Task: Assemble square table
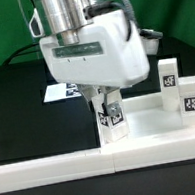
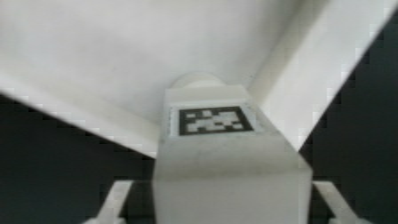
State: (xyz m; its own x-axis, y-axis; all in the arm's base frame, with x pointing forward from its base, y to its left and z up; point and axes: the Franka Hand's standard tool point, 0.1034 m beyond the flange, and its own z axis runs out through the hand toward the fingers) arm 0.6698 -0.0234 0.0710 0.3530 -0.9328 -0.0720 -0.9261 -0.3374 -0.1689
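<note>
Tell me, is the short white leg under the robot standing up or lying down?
Standing up. The short white tagged leg is upright, its tag facing the exterior camera, between the end effector fingers.

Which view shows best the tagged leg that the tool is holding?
The wrist view: the leg fills the picture between the tool's fingers, tag facing the camera. In the exterior view the leg appears small, its top hidden by the tool, standing over the white tabletop.

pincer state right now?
Pincer: closed on a white tagged leg, standing upright by the table top.
</note>
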